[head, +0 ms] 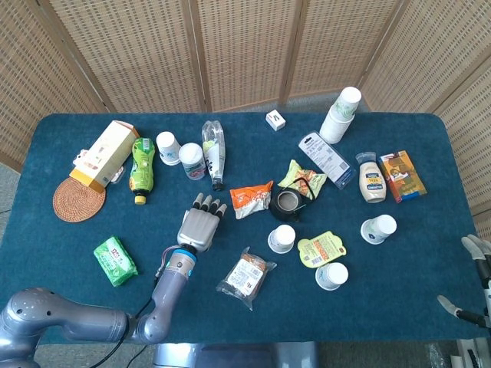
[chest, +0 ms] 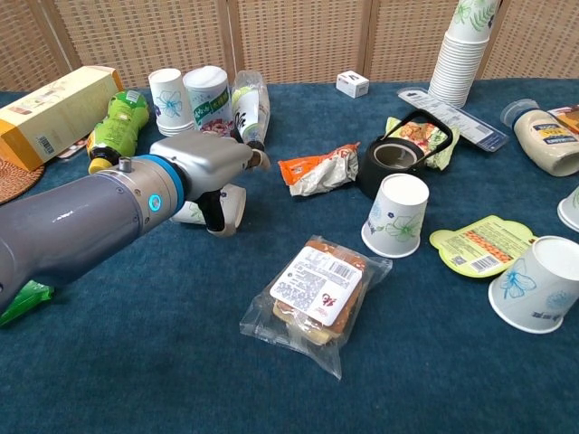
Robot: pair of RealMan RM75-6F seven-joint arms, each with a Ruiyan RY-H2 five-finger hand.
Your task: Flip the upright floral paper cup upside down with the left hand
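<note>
My left hand [chest: 206, 162] reaches palm-down over the blue table [chest: 136, 362] and grips the floral paper cup [chest: 230, 204]. The cup lies tilted on its side under the palm, low over the cloth, with the thumb wrapped round its wall. From the head camera only the back of my left hand [head: 199, 228] shows and the cup is hidden beneath it. My right hand [head: 474, 285] sits off the table's right edge at the lower right, fingers apart and holding nothing.
A wrapped sandwich [chest: 314, 289] lies right of and nearer than the left hand, an orange snack packet [chest: 312, 170] and black teapot [chest: 393, 163] to its right. An upside-down cup [chest: 395, 215] stands nearer than them. Cups [chest: 170, 93], a clear bottle [chest: 248, 104] and green bottle [chest: 118, 122] crowd behind.
</note>
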